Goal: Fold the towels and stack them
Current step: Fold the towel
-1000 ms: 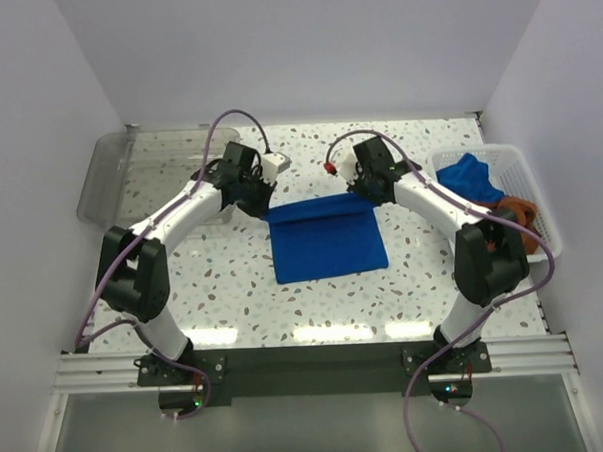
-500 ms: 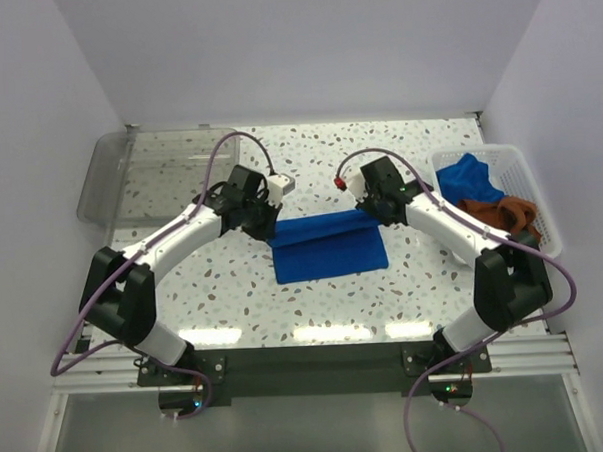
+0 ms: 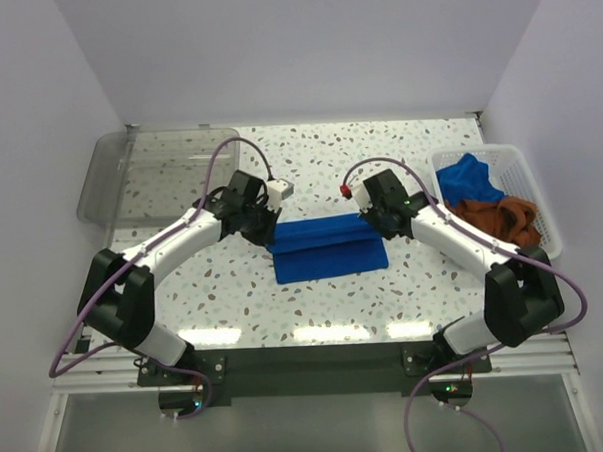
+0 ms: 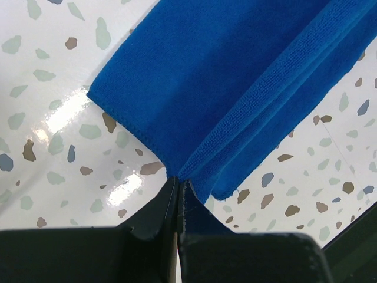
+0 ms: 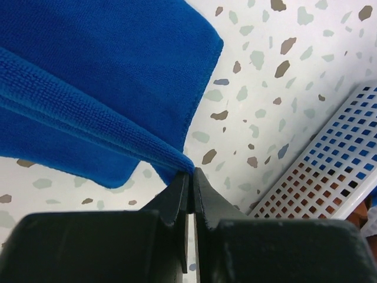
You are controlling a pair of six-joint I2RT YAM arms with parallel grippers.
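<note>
A blue towel [image 3: 327, 247] lies in the middle of the speckled table, its far part lifted and doubled over toward the near side. My left gripper [image 3: 269, 230] is shut on the towel's far left corner; in the left wrist view the cloth [image 4: 235, 76] runs out from the closed tips [image 4: 178, 184]. My right gripper [image 3: 372, 223] is shut on the far right corner; in the right wrist view the folded edge [image 5: 88, 112] ends at the closed tips [image 5: 191, 172]. Both grippers hold the edge a little above the lower layer.
A white lattice basket [image 3: 543, 207] at the right edge holds a blue towel [image 3: 472, 179] and an orange-brown one [image 3: 499, 217]; its wall shows in the right wrist view [image 5: 318, 171]. A clear plastic bin [image 3: 139, 173] stands at the far left.
Both grippers have drawn the towel's far edge toward the near side, so the visible towel has become shorter and the fold lies over the lower layer. Both arms have moved back toward the near side.
</note>
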